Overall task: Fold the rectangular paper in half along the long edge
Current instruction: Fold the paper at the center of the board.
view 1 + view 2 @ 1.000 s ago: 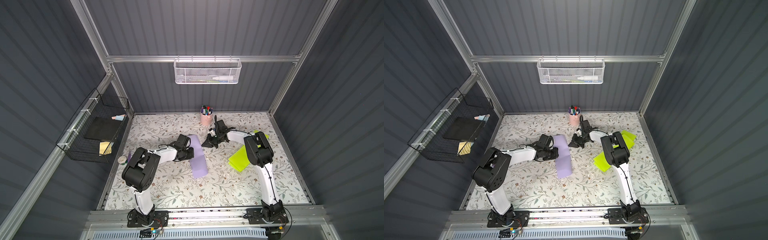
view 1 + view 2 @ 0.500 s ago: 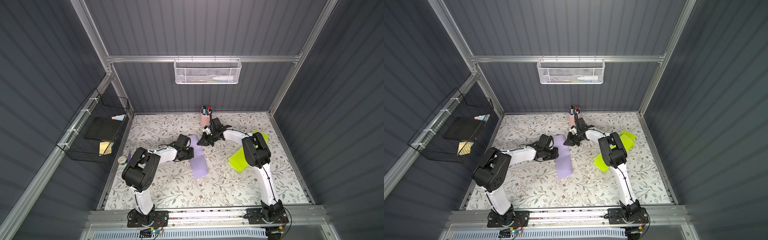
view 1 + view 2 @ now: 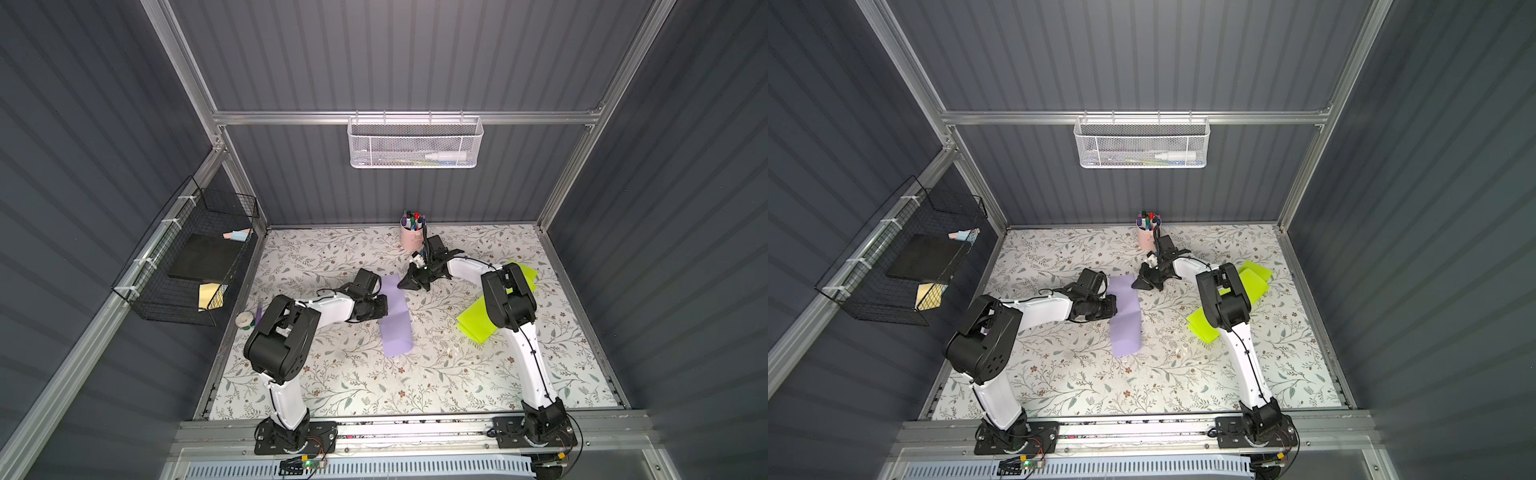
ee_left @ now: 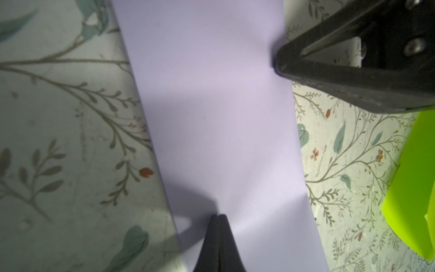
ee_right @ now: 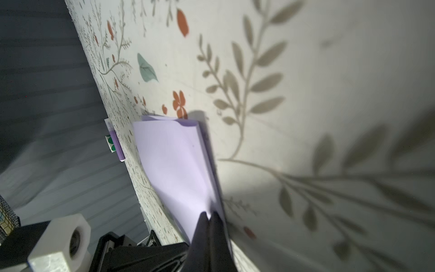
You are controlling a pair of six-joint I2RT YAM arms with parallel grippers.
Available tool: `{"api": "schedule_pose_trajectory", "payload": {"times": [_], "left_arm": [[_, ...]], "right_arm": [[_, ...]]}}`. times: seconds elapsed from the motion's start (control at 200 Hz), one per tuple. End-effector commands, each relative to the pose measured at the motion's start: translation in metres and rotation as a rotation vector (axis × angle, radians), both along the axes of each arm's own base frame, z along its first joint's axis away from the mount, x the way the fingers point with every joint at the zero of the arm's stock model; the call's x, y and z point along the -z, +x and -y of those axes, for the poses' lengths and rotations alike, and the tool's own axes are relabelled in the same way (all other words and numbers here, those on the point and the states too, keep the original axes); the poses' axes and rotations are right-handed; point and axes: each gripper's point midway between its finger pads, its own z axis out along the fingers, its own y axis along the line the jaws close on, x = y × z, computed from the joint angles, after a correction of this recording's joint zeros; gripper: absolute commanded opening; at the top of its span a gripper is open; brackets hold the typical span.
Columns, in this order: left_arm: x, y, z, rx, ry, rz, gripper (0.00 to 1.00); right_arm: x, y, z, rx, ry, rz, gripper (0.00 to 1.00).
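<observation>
While low, right tool on paper

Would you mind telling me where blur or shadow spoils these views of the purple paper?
Left wrist view: the left end effector throws a dark shadow across the purple paper; the left end effector looks soft at its tip. Right wrist view: the mat is soft and the paper's near edge blurs. Both top views: evenly lit, sharp.

Floral tabletop, contents.
Lilac paper at centre; lime sheets to its right; pink pen cup at back; tape roll at left edge.
</observation>
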Motion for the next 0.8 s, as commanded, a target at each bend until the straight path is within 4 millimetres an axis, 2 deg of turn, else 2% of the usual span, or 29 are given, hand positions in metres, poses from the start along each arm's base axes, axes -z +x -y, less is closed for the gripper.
{"api": "schedule_pose_trajectory", "payload": {"times": [0.0,0.08,0.195,0.305,0.395,0.535,0.635,0.795], "left_arm": [[0.031,-0.034,-0.022,0.013,0.1,-0.13,0.0],[0.032,-0.035,-0.023,0.012,0.103,-0.133,0.0],[0.033,-0.035,-0.023,0.014,0.106,-0.134,0.0],[0.032,-0.035,-0.024,0.01,0.108,-0.13,0.0],[0.033,-0.036,-0.025,0.01,0.114,-0.134,0.0],[0.035,-0.035,-0.024,0.012,0.113,-0.138,0.0],[0.036,-0.036,-0.024,0.013,0.116,-0.144,0.0],[0.035,-0.036,-0.024,0.013,0.115,-0.142,0.0]], "right_arm": [[0.021,-0.001,0.051,0.077,-0.126,-0.046,0.0],[0.004,0.0,0.057,0.079,-0.109,-0.017,0.0],[-0.024,-0.006,0.041,0.043,-0.072,0.021,0.0],[-0.041,-0.025,0.021,-0.001,-0.06,0.05,0.0],[-0.046,-0.045,0.005,-0.032,-0.038,0.06,0.0],[-0.036,-0.086,-0.009,-0.072,-0.033,0.029,0.0],[-0.018,-0.114,-0.014,-0.095,-0.051,-0.013,0.0],[0.009,-0.143,0.001,-0.058,-0.069,-0.068,0.0]]}}
